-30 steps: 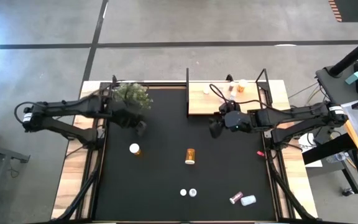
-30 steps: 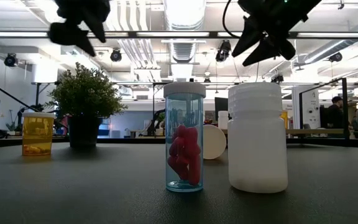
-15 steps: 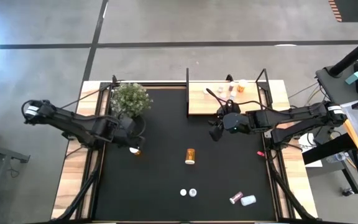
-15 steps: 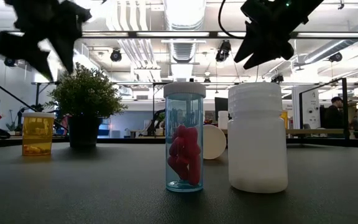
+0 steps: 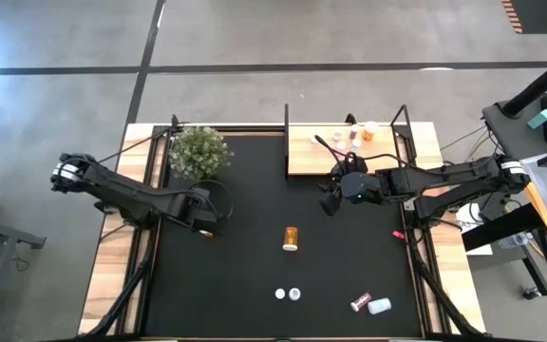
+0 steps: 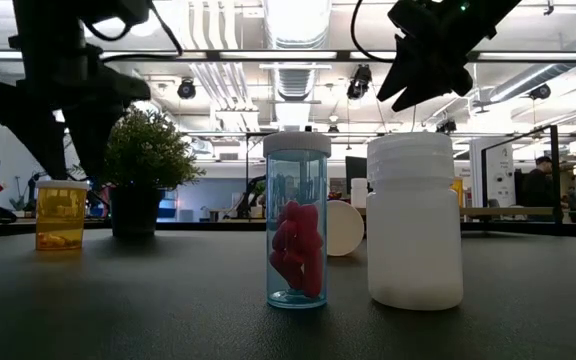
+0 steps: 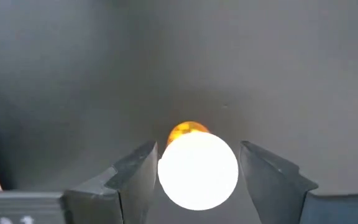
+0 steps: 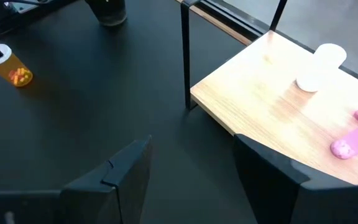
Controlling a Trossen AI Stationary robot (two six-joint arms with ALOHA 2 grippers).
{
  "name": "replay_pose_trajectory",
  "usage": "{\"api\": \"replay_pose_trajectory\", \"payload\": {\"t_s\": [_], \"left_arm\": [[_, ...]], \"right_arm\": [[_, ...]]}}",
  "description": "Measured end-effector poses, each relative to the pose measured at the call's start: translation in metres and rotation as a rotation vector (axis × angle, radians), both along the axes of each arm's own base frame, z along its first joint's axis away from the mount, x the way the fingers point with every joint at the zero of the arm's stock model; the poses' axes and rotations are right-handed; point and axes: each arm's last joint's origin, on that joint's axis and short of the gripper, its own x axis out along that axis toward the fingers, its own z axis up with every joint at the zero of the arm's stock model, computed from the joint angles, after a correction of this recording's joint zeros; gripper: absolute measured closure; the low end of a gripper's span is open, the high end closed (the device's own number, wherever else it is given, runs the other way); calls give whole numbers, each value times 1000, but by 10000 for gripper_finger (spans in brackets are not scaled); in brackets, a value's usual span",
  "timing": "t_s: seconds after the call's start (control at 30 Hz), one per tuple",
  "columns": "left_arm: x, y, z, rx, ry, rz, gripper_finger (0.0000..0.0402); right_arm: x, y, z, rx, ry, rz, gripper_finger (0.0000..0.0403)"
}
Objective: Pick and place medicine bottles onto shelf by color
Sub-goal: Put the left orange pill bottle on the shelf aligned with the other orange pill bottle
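**Left gripper straddled an upright orange bottle**

You had the left gripper lowered over an orange medicine bottle standing on the black mat toward the desk's left edge, near the potted plant. Its fingers were spread, one on each side of the round white cap, with a small gap on both sides. A sliver of amber body showed behind the cap.

Your right gripper hovered near the front edge of the shelf at the desk's far side, fingers apart and holding nothing. On the pale wooden board sat a white-capped bottle and two pink bottles standing upright.
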Motion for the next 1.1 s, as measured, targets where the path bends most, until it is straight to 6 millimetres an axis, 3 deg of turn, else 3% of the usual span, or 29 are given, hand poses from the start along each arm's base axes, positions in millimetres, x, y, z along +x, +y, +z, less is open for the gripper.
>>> {"api": "replay_pose_trajectory", "payload": {"t_s": [0.33,1.1], "left_arm": [[8,-3,-14,-20,75,-3,191],[7,-6,-15,-131,105,12,191]], "right_arm": [[0,0,0,-16,11,15,186],[0,0,0,-38,24,32,186]]}}
